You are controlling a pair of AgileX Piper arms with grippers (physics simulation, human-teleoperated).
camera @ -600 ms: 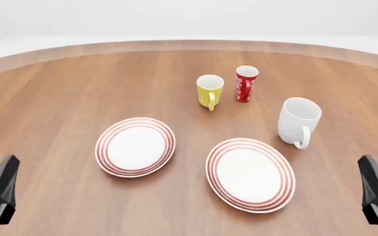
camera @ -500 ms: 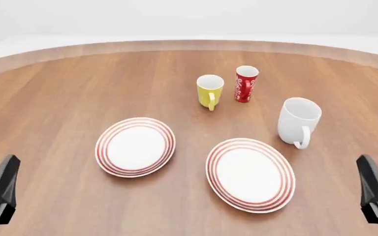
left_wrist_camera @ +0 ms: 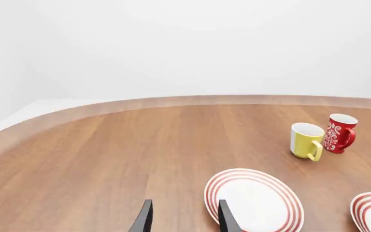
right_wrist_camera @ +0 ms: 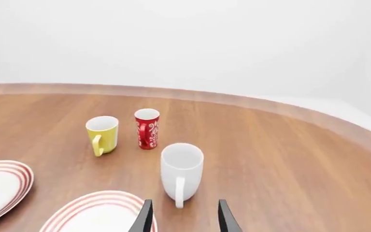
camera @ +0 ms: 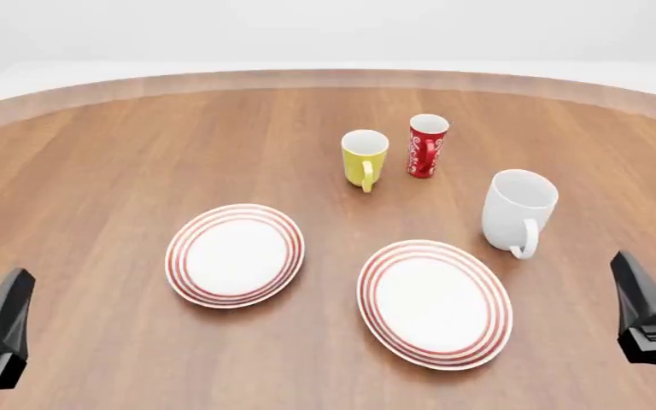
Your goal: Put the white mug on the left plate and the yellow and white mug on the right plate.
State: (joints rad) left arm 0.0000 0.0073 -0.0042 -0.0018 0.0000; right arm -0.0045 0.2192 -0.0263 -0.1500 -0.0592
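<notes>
Simulated tabletop scene, not a real room. Rendered look throughout: flat, even lighting and blank white-grey surroundings with no walls or furniture visible. Large round brown wood-grain table (camera: 134,154) with a lighter curved rim fills every view. Staged tableware only: two round white plates with thin red rings (camera: 235,254) (camera: 434,302), a large glossy all-white mug (camera: 518,210), a small yellow mug with white inside (camera: 364,157) and a slim red cup with a white pattern (camera: 426,145). Dining-style props, lab-like test setup.
</notes>
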